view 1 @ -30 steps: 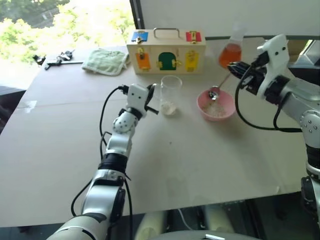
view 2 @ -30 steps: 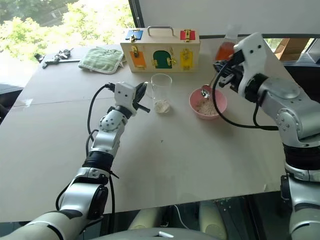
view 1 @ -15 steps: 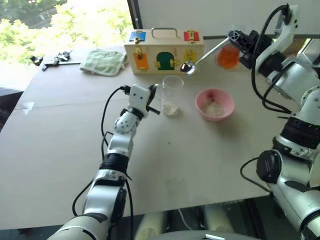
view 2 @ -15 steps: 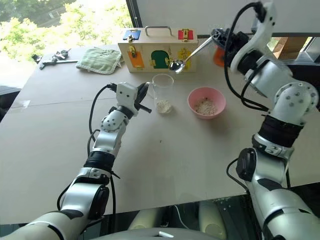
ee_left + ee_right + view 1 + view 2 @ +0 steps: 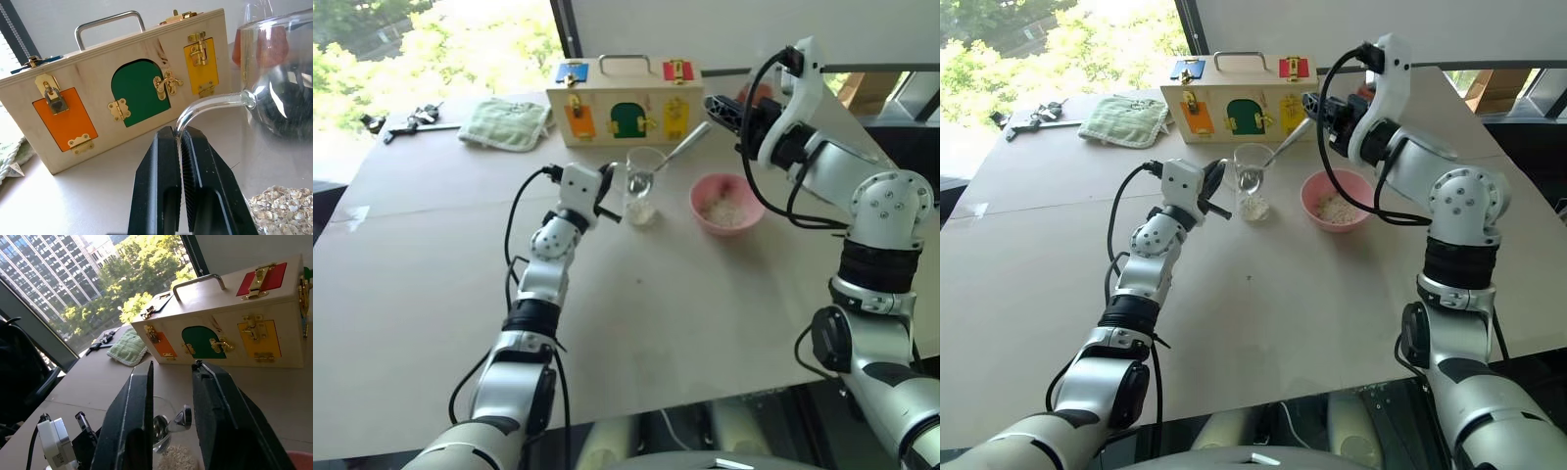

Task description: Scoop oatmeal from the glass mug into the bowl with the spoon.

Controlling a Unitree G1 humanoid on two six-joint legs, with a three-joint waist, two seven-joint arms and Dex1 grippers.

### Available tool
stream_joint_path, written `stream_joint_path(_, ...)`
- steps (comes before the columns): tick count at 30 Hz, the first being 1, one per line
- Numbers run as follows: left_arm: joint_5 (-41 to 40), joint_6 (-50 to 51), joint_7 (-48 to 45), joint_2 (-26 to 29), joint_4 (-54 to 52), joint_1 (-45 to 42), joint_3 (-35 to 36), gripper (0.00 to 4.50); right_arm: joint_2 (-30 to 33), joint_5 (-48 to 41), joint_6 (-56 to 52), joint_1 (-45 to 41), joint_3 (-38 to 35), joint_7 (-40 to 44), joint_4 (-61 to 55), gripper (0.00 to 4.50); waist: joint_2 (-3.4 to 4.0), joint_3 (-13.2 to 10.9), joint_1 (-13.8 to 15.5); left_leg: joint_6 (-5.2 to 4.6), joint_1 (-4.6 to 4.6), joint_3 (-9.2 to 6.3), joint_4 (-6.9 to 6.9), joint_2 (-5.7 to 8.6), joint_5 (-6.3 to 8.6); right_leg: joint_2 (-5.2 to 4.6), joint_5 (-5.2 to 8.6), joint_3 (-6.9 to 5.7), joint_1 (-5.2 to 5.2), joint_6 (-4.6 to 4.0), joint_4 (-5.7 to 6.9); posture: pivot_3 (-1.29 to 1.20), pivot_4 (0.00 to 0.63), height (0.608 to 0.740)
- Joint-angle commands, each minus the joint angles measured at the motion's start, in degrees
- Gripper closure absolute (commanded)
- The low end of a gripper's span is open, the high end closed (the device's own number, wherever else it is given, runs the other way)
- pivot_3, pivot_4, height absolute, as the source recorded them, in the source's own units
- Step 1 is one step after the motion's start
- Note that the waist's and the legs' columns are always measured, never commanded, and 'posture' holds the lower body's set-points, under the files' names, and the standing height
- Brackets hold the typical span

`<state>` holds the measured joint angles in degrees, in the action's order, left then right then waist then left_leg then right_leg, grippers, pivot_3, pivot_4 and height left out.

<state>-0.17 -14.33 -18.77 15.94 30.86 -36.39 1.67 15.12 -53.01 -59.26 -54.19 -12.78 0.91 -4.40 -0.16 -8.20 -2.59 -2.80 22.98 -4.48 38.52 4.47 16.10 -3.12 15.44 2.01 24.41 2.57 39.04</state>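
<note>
- The left gripper [image 5: 179, 147] has its two black fingers pinched tight on the thin clear handle of the glass mug [image 5: 645, 183], which stands upright on the table [image 5: 705, 313].
- The handle loops out from the mug's wall toward that gripper; the mug body sits just past its fingertips.
- A small heap of oatmeal [image 5: 281, 208] lies at the bottom of the mug.
- The spoon [image 5: 668, 162] lies on a slant: its oval end is down inside the mug's mouth, its long handle rising up and away toward the right gripper [image 5: 717, 106].
- The right gripper hangs above and beyond the mug, near the handle's upper end. From its wrist its fingers [image 5: 132, 421] stand apart with a plain gap, and the spoon's head shows below between them; whether they touch the handle cannot be told.
- The pink bowl [image 5: 726, 204] sits beside the mug, below the right gripper, with pale oatmeal inside.
- A wooden latch box [image 5: 625, 98] stands behind the mug.
</note>
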Motion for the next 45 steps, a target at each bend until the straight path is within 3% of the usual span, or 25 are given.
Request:
stream_joint_path(1,-0.46,-0.85,0.38,0.48,-3.52,0.18,0.65,4.50,-0.41,0.52,2.90,-1.66,-0.18,2.70,-1.69,1.76,0.00,0.00,0.03,0.00,0.00,0.00,0.00,0.00,0.00,0.00,0.00,0.00,0.00,0.00,0.00,0.00,0.150,0.740)
stream_joint_path(4,-0.80,-0.24,0.66,1.10,-4.65,1.75,1.42,4.50,0.03,-0.66,3.32,-1.71,-2.06,3.88,-1.62,0.46,0.00,0.00,0.05,0.00,0.00,0.00,0.00,0.01,0.00,-0.01,0.00,0.01,0.00,0.00,-0.01,0.00,0.150,0.740)
stream_joint_path(9,-1.81,2.08,0.91,3.80,-10.47,8.40,3.87,4.50,2.57,-4.33,0.56,5.40,-3.99,6.75,-6.48,0.46,-0.04,0.05,0.01,0.00,0.00,-0.01,-0.03,-0.01,0.00,0.00,0.00,0.02,0.00,0.00,-0.04,0.00,0.150,0.740)
stream_joint_path(18,-6.02,8.86,2.18,7.55,-24.21,22.16,10.72,4.50,10.99,-7.56,0.80,31.40,-3.63,19.88,-18.26,0.46,-0.07,0.07,0.18,0.00,-0.13,0.05,-0.04,-0.03,0.01,0.02,0.00,0.17,-0.05,0.00,0.04,0.00,0.150,0.740)
stream_joint_path(22,-7.01,10.92,2.39,7.50,-27.41,24.32,11.84,3.18,15.36,-3.30,3.69,40.22,0.44,26.47,-23.04,0.42,-0.09,0.08,0.75,-0.01,-0.33,-0.01,-0.02,-0.04,0.02,0.02,-0.01,0.08,-0.26,0.01,0.08,0.00,0.150,0.740)
stream_joint_path(25,-6.03,11.52,2.74,7.71,-29.98,25.43,11.65,1.73,17.70,2.06,8.44,45.35,4.93,30.35,-25.80,0.42,-0.10,0.08,1.06,-0.01,-0.33,-0.01,0.05,-0.03,0.02,0.02,-0.03,0.06,-0.30,0.05,0.07,0.00,0.150,0.740)
stream_joint_path(29,-6.17,13.93,2.56,8.70,-36.86,29.31,12.82,0.14,20.35,9.72,16.22,51.51,9.12,35.25,-26.75,0.42,-0.12,0.10,1.39,0.00,-0.34,-0.01,0.07,-0.03,0.02,0.02,-0.04,0.07,-0.33,0.06,0.01,0.00,0.150,0.740)
stream_joint_path(35,-11.79,22.16,-0.71,9.00,-54.00,45.38,15.12,0.14,19.99,17.72,28.10,61.06,10.17,39.32,-26.23,0.42,-0.16,0.11,1.95,0.00,-0.35,-0.01,0.00,-0.07,0.03,0.03,-0.04,0.09,-0.36,0.06,-0.17,0.00,0.150,0.740)
stream_joint_path(38,-13.09,24.04,-3.35,8.32,-59.65,54.83,12.67,0.14,18.74,22.38,36.98,64.72,10.28,41.70,-23.09,0.42,-0.17,0.10,2.09,-0.03,-0.53,-0.02,-0.05,-0.08,0.06,0.02,-0.04,0.08,-0.61,0.06,-0.26,0.00,0.150,0.740)
stream_joint_path(41,-10.07,22.12,-5.66,8.36,-60.01,61.80,7.68,0.14,17.69,25.00,43.51,65.94,9.96,44.23,-18.48,0.42,-0.19,0.07,2.22,-0.29,-0.97,-0.01,-0.10,-0.08,0.24,0.00,-0.03,0.07,-1.02,0.06,-0.33,0.00,0.150,0.740)
stream_joint_path(45,-7.81,19.64,-6.06,8.27,-58.67,63.69,5.22,0.14,17.88,26.04,47.08,65.71,9.58,46.88,-15.06,0.42,-0.11,0.00,2.65,-0.39,-1.38,-0.10,-0.13,-0.21,0.31,0.01,-0.01,-0.14,-1.68,0.06,-0.71,0.00,0.150,0.740)
